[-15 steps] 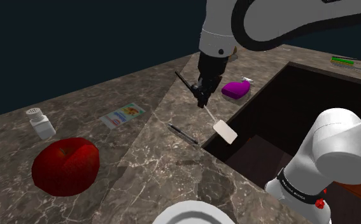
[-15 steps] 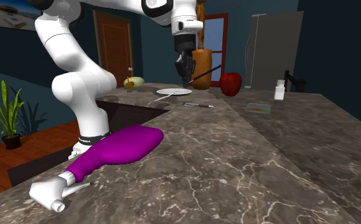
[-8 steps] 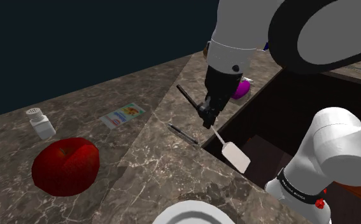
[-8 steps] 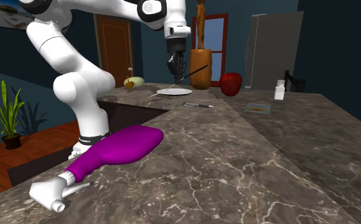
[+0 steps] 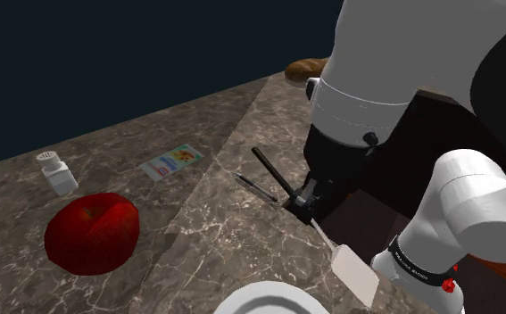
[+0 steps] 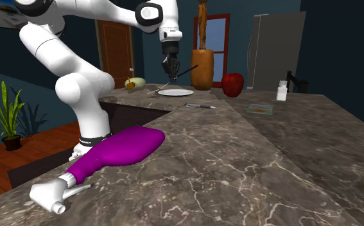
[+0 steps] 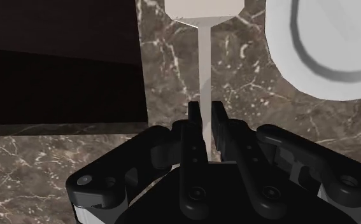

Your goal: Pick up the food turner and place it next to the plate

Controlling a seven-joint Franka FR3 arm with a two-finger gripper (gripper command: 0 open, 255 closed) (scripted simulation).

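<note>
The food turner [image 5: 356, 272] has a black handle, a thin pale shaft and a white flat blade. My gripper [image 5: 309, 194] is shut on it where handle and shaft meet, and holds it tilted in the air, blade low and handle up. The blade hangs over the counter edge just beside the white plate [image 5: 269, 299]. In the wrist view the shaft of the turner [image 7: 205, 63] runs out from between the fingers of my gripper [image 7: 207, 111], with the plate [image 7: 325, 44] close alongside. In the second exterior view my gripper [image 6: 169, 69] holds the turner [image 6: 185, 69] above the plate [image 6: 175, 92].
On the marble counter lie a red apple [image 5: 92, 232], a white shaker [image 5: 57, 172], a printed packet [image 5: 171, 163] and a dark pen [image 5: 256, 189]. The dark sink recess [image 7: 58, 63] opens beside the gripper. A purple spray bottle [image 6: 119, 149] lies near the second exterior camera.
The arm has carried the turner along the sink edge toward the plate, to the shoulder view's lower right. The blade has come down beside the plate. The fingers stayed shut.
</note>
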